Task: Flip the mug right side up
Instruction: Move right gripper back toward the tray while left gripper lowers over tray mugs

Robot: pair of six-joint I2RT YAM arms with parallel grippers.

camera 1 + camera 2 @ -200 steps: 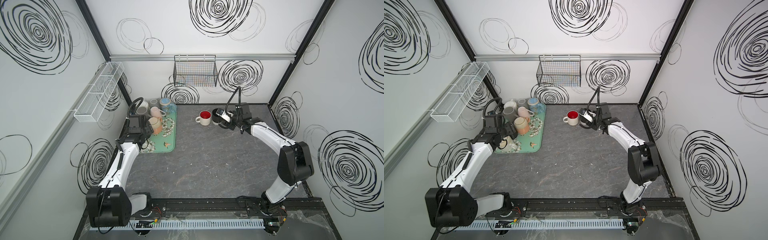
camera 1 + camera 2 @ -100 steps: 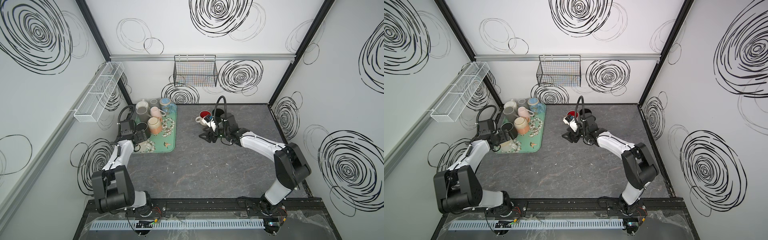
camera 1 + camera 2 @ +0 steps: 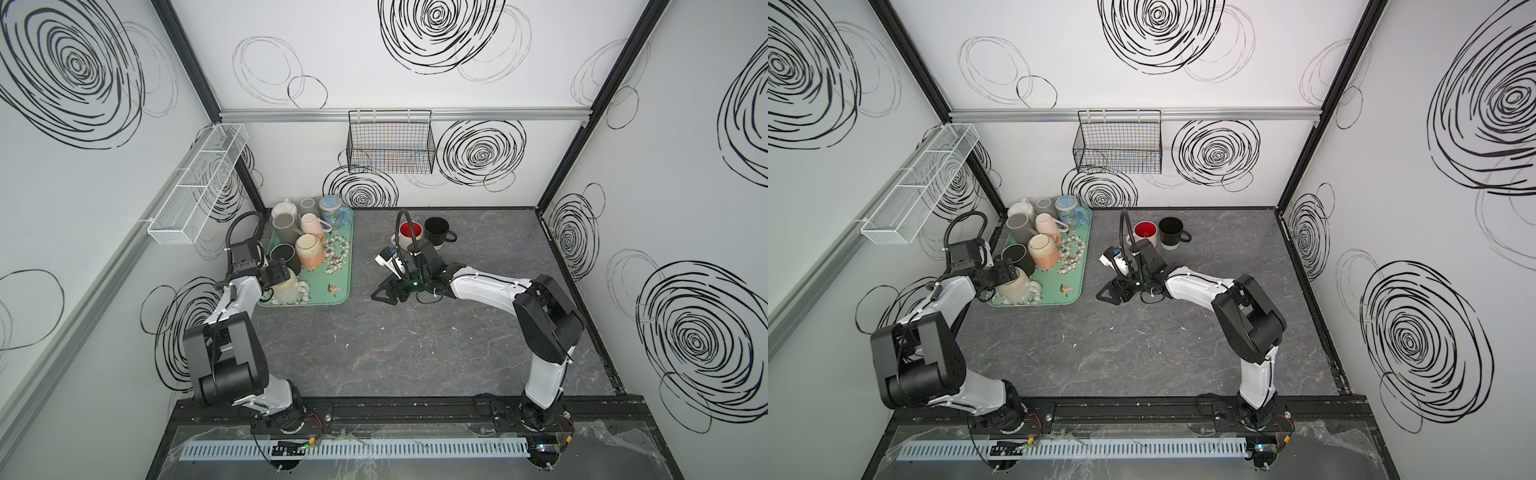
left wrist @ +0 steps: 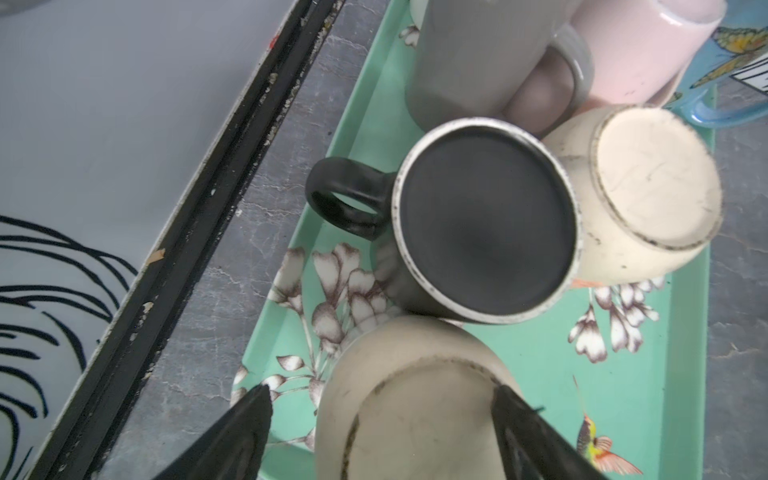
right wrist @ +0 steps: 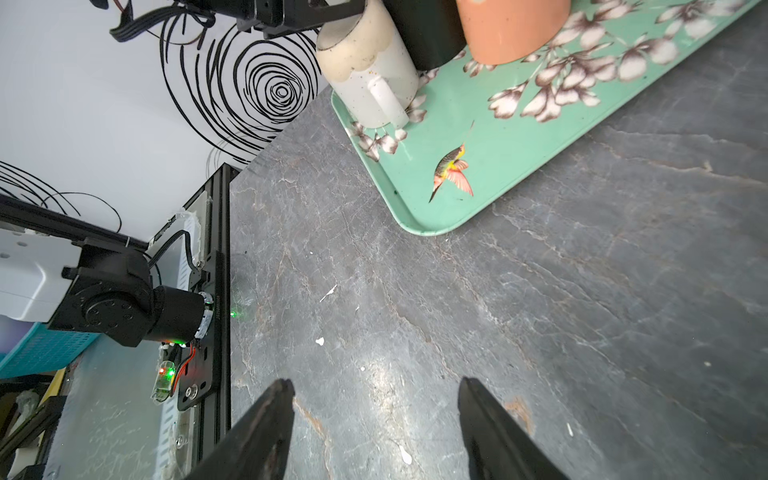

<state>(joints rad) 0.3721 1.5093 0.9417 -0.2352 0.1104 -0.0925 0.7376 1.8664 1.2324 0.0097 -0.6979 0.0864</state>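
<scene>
A cream mug (image 3: 291, 289) (image 3: 1019, 289) stands upside down, base up, at the near left corner of the green tray (image 3: 337, 286) (image 3: 1073, 286). My left gripper (image 3: 275, 275) (image 3: 1000, 275) (image 4: 381, 392) hangs right over it, open. In the left wrist view the mug's base (image 4: 415, 419) fills the space between the fingers, with a gap at one finger (image 4: 249, 419). The right wrist view shows this mug (image 5: 365, 79) with its handle facing the camera. My right gripper (image 3: 384, 296) (image 3: 1109, 296) (image 5: 376, 383) is open and empty, low over the bare table right of the tray.
Several other mugs stand upside down on the tray: a dark one (image 4: 486, 220), a cream-and-peach one (image 4: 648, 187), grey, pink and blue ones. A red-lined mug (image 3: 409, 233) and a black mug (image 3: 436, 230) stand upright at the back. A wire basket (image 3: 390, 145) hangs on the back wall.
My right gripper left the black mug at the back, moved toward the tray's near end and opened wider. My left gripper came down the tray over the cream mug.
</scene>
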